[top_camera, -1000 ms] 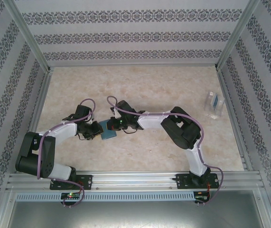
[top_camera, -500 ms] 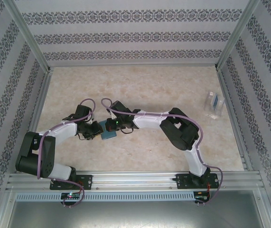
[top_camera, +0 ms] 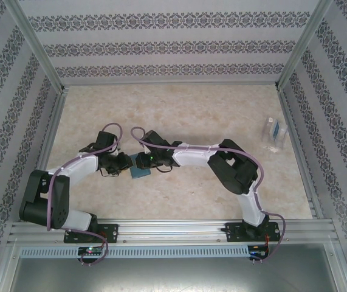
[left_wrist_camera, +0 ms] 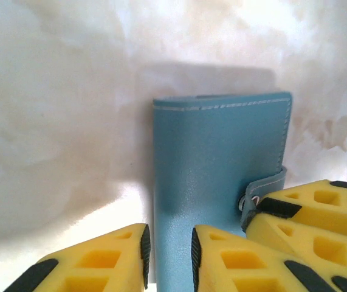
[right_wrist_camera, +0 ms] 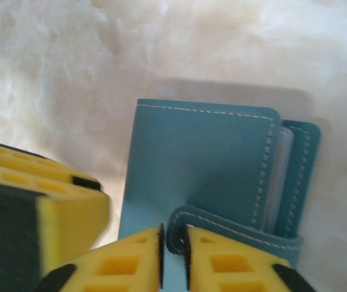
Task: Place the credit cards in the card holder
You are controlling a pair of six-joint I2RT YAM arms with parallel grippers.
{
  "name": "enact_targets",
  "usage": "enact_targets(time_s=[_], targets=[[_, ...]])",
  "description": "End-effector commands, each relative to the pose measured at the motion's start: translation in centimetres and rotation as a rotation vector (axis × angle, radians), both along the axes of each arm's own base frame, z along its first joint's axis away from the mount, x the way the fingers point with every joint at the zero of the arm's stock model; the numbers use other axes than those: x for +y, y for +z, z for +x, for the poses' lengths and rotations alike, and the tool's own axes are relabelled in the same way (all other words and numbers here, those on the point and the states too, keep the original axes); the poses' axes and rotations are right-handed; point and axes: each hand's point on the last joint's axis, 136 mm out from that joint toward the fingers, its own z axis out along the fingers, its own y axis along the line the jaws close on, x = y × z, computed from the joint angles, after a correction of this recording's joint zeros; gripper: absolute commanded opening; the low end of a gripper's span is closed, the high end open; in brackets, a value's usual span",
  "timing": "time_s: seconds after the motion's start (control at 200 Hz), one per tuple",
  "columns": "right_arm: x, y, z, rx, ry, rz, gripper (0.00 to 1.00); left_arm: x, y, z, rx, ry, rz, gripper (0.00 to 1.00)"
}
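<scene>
1. Left of centre on the pale marbled tabletop [top_camera: 209,115], the small flat teal-blue leather card holder [right_wrist_camera: 197,158] is found lying flat and folded, just ahead of the two arms and between their tips.
2. White stitching is noted along its edges. A teal closing strap [right_wrist_camera: 234,234] is wrapped round one side, with a small metal snap dot [left_wrist_camera: 250,199] on it.
3. A pale grey strip [right_wrist_camera: 276,182] is seen between the two leaves. Whether it is a card or lining cannot be told.
4. The left gripper [left_wrist_camera: 169,258], with yellow fingers and black pads, is set over one edge of the holder. Its jaws are parted, and a sliver of table is seen between one pad and that edge.
5. The right gripper [right_wrist_camera: 173,252] is placed at the strap side, close beside the left one. Its jaws are a narrow slit apart with the strap's end in the gap. Whether the strap is pinched cannot be told.
6. A clear plastic stand [top_camera: 273,135] is noted near the right wall, well apart from the holder.
</scene>
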Motion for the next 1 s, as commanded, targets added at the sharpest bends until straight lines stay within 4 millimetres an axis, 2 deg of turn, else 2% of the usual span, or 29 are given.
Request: enact_targets(time_s=[0.0, 0.1, 0.18, 0.28, 0.31, 0.33, 0.345, 0.415, 0.465, 0.485, 0.495, 0.505, 0.55, 0.62, 0.64, 0.655, 0.769, 0.884, 0.949, 0.999], targets=[[-2.0, 2.9, 0.9, -0.083, -0.012, -0.038, 0.25, 1.7, 2.3, 0.7, -0.073, 0.015, 0.088, 0.28], [-3.1, 5.7, 1.2, -0.122, -0.014, 0.02, 0.29, 2.3, 3.9, 1.4, -0.141, 0.046, 0.106, 0.3], [-4.9, 7.8, 1.1, -0.17, -0.033, 0.04, 0.31, 2.8, 4.7, 1.8, -0.175, 0.065, 0.13, 0.32], [-8.7, 11.3, 1.4, -0.294, -0.095, 0.037, 0.39, 3.5, 5.5, 2.1, -0.209, 0.064, 0.177, 0.34], [-10.1, 12.0, 1.6, -0.341, -0.121, 0.016, 0.42, 3.7, 5.9, 2.2, -0.227, 0.067, 0.19, 0.38], [-11.0, 13.2, 1.4, -0.379, -0.132, 0.018, 0.45, 3.9, 6.2, 2.3, -0.242, 0.071, 0.199, 0.42], [-11.8, 13.0, 1.4, -0.396, -0.142, -0.002, 0.47, 4.1, 6.5, 2.3, -0.256, 0.074, 0.207, 0.45], [-15.2, 15.8, 1.3, -0.531, -0.206, -0.043, 0.62, 4.8, 7.9, 2.3, -0.328, 0.09, 0.245, 0.63], [-17.6, 17.6, 1.1, -0.629, -0.245, -0.077, 0.72, 5.5, 9.1, 2.2, -0.39, 0.101, 0.281, 0.7], [-18.5, 18.3, 1.0, -0.665, -0.264, -0.088, 0.82, 5.8, 9.6, 2.2, -0.416, 0.104, 0.297, 0.73], [-19.0, 18.8, 0.9, -0.687, -0.267, -0.093, 0.93, 5.9, 9.7, 2.2, -0.426, 0.106, 0.306, 0.73], [-19.4, 19.1, 0.9, -0.707, -0.273, -0.102, 0.97, 6.1, 9.9, 2.1, -0.437, 0.107, 0.316, 0.75], [-21.5, 20.1, 0.8, -0.789, -0.292, -0.148, 0.98, 6.8, 10.5, 1.9, -0.485, 0.111, 0.357, 0.77], [-25.0, 20.8, 0.7, -0.891, -0.358, -0.237, 0.98, 8.2, 11.2, 1.4, -0.536, 0.133, 0.44, 0.81], [-26.0, 20.9, 0.7, -0.91, -0.385, -0.259, 0.98, 8.4, 11.5, 1.3, -0.555, 0.124, 0.461, 0.95], [-26.8, 20.9, 0.7, -0.922, -0.406, -0.274, 0.98, 8.5, 11.7, 1.2, -0.571, 0.115, 0.472, 1.0], [-31.4, 20.3, 0.6, -0.952, -0.521, -0.291, 0.98, 7.0, 12.6, 0.7, -0.726, 0.006, 0.454, 1.0], [-35.0, 19.0, 0.1, -0.959, -0.627, -0.271, 0.98, 7.9, 12.8, 0.6, -0.823, 0.051, 0.493, 0.99], [-35.8, 17.9, -0.1, -1.007, -0.599, -0.283, 0.98, 9.0, 12.7, 0.7, -0.871, 0.077, 0.566, 1.0], [-36.0, 17.0, -0.1, -1.033, -0.569, -0.278, 0.98, 8.4, 12.2, 0.9, -0.927, -0.006, 0.614, 1.0]])
